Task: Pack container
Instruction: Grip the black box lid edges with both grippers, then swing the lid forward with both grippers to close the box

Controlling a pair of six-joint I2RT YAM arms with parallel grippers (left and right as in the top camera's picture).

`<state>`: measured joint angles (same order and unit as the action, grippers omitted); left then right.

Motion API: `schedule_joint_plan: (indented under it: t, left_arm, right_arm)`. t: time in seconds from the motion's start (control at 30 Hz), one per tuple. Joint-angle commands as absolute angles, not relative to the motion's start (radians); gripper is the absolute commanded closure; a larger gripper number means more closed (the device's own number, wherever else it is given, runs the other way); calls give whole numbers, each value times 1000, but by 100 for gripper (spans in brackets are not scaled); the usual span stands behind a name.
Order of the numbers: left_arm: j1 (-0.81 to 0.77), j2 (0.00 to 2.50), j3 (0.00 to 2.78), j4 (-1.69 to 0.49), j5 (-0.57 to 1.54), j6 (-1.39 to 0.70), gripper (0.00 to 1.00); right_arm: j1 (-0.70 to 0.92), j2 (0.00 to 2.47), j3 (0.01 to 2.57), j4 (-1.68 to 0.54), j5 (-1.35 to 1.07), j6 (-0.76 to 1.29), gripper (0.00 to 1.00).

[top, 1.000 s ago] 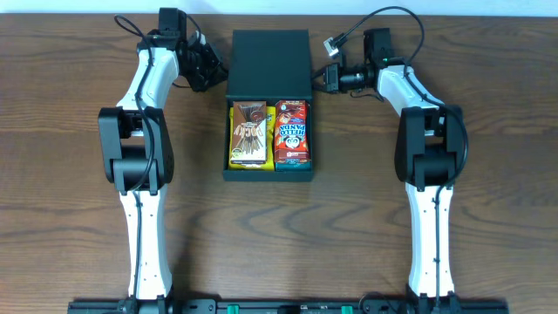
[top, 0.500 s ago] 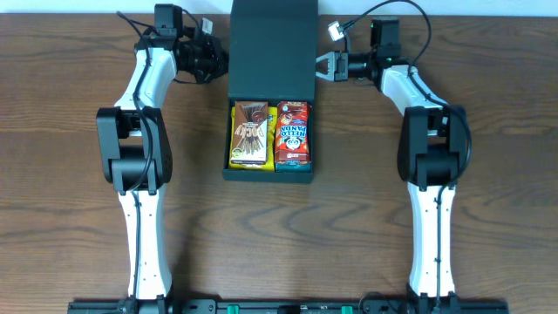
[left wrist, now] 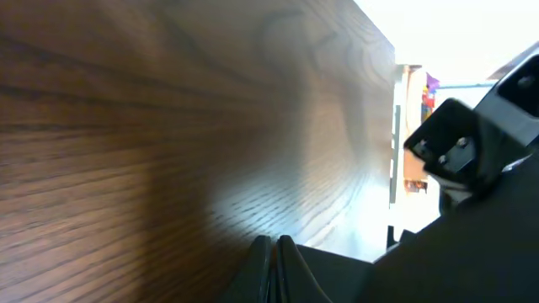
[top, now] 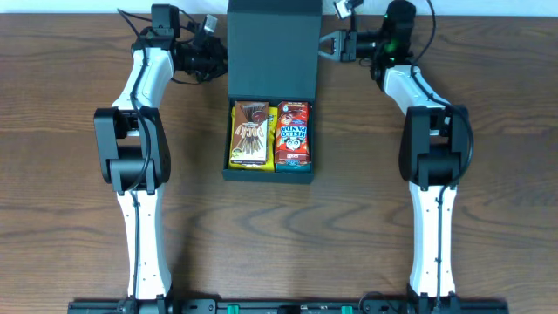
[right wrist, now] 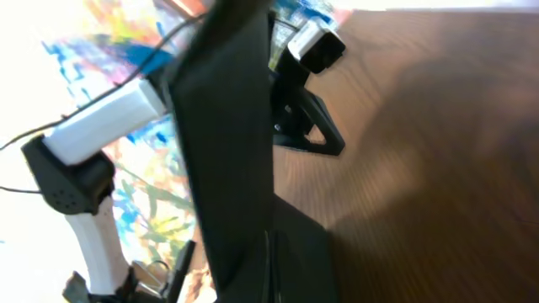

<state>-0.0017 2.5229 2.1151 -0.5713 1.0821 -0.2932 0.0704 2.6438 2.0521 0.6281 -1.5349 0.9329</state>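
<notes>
The container (top: 266,172), a dark green-black box, sits at the table's middle back with its flap lid (top: 272,48) raised towards upright. Inside lie a yellow-brown packet (top: 248,133) and a red packet (top: 293,133), side by side. My left gripper (top: 218,59) is at the lid's left edge. In the left wrist view its fingers (left wrist: 274,248) are pressed together against the dark lid (left wrist: 354,273). My right gripper (top: 325,45) is at the lid's right edge. In the right wrist view its fingers (right wrist: 268,269) are closed against the lid (right wrist: 227,126).
The brown wooden table (top: 70,174) spreads around the box. Its back edge lies just behind the lid and both grippers. Cables hang off both wrists. My left arm (right wrist: 101,114) shows beyond the lid in the right wrist view.
The lid has swung up from lying flat behind the box to standing raised. Both grippers moved towards the table's back edge with it.
</notes>
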Motion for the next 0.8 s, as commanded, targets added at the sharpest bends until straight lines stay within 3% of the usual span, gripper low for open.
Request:
schedule_joint_plan:
  t: [0.0, 0.17, 0.33, 0.77]
  left_arm:
    - [1, 2471, 2111, -572, 1153, -234, 94]
    - [-1, 2428, 2111, -599, 1154, -168, 94]
    - [-1, 2378, 2111, -694, 1152, -56, 94]
    - [-55, 2335, 2111, -1052, 1035, 257, 95]
  right_arm:
    - [100, 2650, 2060, 778, -1560, 1255, 98]
    - [123, 2650, 2060, 1166, -1560, 1598, 99]
    - [147, 2650, 2060, 1375, -1559, 1790, 98]
    - [271, 2650, 2060, 1395, -1559, 1803, 98]
